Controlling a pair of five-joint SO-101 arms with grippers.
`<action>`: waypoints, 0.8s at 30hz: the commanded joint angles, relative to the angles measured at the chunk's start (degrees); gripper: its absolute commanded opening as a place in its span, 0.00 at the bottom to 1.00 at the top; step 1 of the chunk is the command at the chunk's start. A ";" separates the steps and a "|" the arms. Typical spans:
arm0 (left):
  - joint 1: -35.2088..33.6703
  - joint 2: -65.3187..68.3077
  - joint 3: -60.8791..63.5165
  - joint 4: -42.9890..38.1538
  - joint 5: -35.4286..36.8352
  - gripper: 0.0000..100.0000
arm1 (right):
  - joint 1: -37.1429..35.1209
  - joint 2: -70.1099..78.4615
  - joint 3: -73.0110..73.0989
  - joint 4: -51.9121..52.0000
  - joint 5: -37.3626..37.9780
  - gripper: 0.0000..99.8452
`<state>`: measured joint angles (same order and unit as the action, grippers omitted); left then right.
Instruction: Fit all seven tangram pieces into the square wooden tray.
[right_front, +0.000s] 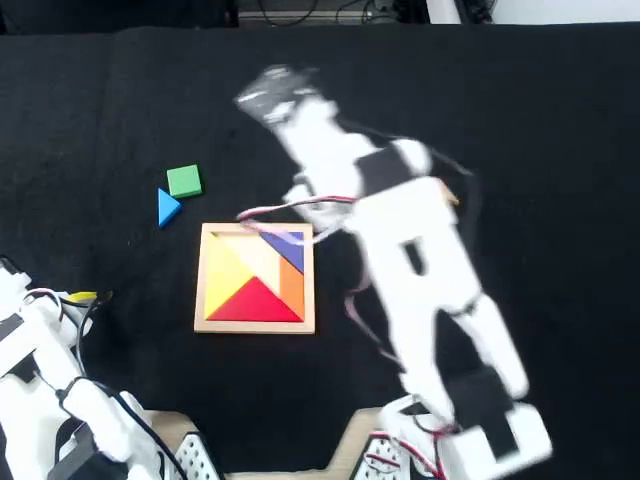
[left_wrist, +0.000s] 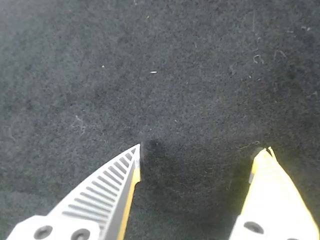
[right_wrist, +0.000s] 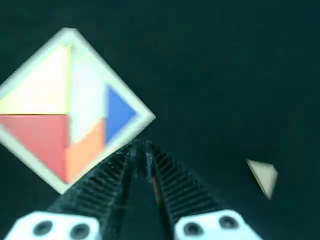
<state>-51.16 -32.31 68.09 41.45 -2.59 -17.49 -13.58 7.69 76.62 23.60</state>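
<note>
Tangram pieces (right_front: 250, 285) part-fill the tray (right_front: 255, 326) at the high view's centre-left. A green square (right_front: 184, 181) and a blue triangle (right_front: 168, 207) lie loose to its upper left. They look light, stiff and thin, best pinched across opposite edges. In the left wrist view, the left claw (left_wrist: 200, 155) is spread over bare tabletop (left_wrist: 160, 60). In the right wrist view, the right claw (right_wrist: 145, 150) is clenched beside the tray.

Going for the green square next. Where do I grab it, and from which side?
Come straight down from above: the green square lies flat on the black cloth. Pinch two opposite straight edges, probably its left and right ones, since the blue triangle crowds its near-left corner.
</note>
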 joint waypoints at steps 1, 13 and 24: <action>2.51 -0.70 -0.22 -0.62 0.62 0.34 | 11.25 -7.34 7.43 -3.25 0.62 0.01; 6.55 -0.88 1.63 -2.90 0.62 0.34 | 28.75 -20.26 35.65 -24.62 -2.20 0.02; 6.81 -1.32 2.24 -3.25 0.44 0.34 | 31.74 12.00 14.90 -33.85 0.79 0.02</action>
<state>-45.27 -32.40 70.73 39.16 -2.59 13.80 -11.38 34.07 42.59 25.45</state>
